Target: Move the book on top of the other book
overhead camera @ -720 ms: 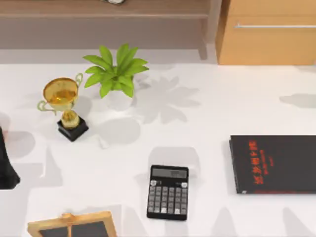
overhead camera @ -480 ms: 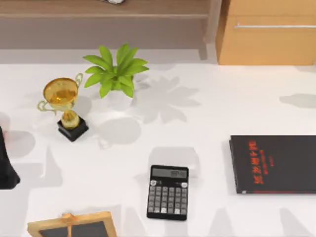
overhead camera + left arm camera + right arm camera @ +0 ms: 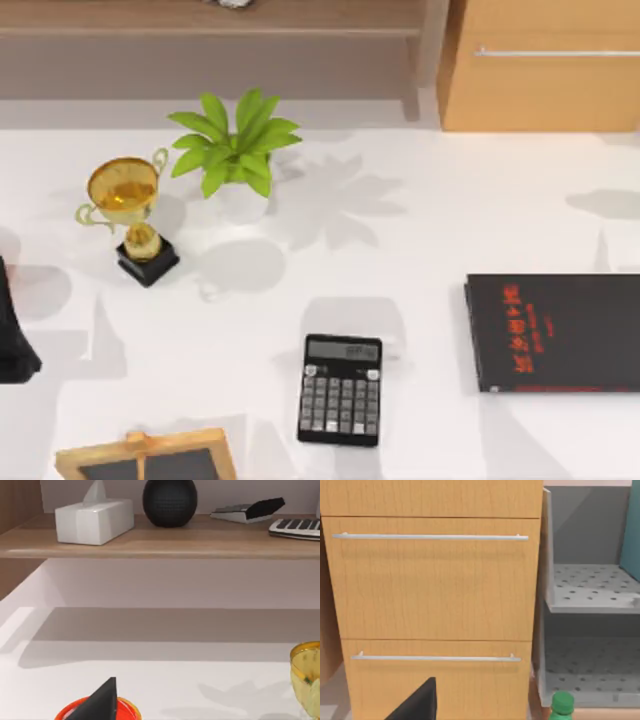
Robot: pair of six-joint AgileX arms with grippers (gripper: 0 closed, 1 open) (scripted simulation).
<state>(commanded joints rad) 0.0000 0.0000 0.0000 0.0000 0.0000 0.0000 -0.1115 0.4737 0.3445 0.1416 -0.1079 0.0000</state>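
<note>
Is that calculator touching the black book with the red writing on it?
Apart. The top view shows a strip of bare white table between the calculator and the black book, which lies toward the table's right side.

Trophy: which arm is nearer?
Left. The left arm sits at the table's left edge, just left of the trophy; the right arm faces the drawer cabinet beyond the table's right side, probably well away.
</note>
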